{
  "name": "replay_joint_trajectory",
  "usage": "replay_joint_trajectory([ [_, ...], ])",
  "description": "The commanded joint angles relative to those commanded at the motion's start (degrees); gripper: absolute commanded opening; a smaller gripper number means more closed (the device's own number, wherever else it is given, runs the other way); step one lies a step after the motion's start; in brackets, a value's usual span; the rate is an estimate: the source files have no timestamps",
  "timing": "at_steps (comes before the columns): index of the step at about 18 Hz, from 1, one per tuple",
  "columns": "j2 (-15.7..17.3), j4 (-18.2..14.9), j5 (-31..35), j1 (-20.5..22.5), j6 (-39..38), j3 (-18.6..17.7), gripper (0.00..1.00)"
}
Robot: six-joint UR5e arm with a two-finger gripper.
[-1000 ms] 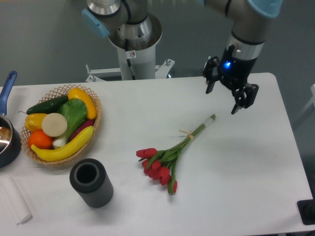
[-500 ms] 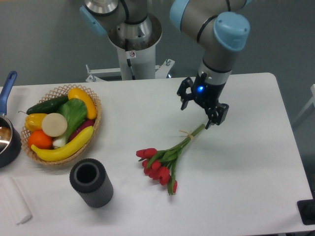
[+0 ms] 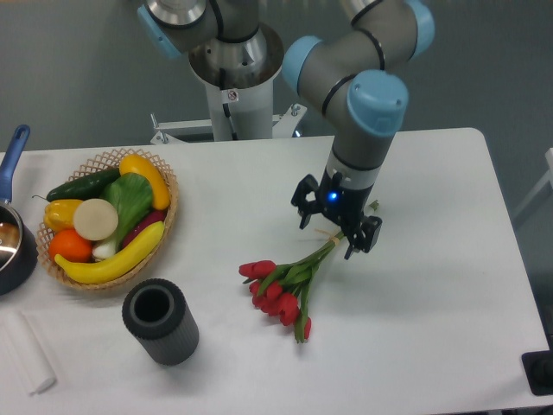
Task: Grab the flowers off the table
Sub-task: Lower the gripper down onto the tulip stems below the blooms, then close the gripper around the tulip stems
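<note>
A single fixed camera looks down steeply from the front of the table, facing the arm's pedestal at the far edge. It stands back enough to take in almost the whole tabletop, from the pan cut off at the left edge to the right rim, with grey floor beyond.

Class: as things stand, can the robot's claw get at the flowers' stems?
Probably yes. The open claw hangs directly over the stems of the flowers, a finger either side, and nothing lies between.
</note>
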Motion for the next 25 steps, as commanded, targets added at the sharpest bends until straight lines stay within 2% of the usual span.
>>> replay_joint_trajectory([
  [3,-2.7,0.8,0.0,0.0,0.2,0.1,1.0],
  [7,-4.4,0.8,0.3,-0.9,1.4,-0.6,1.0],
  [10,-5.1,0.8,0.9,-1.0,3.3,-1.8,1.0],
  [25,-9.0,1.7,1.2,-1.1,2.7,-1.5,1.0],
])
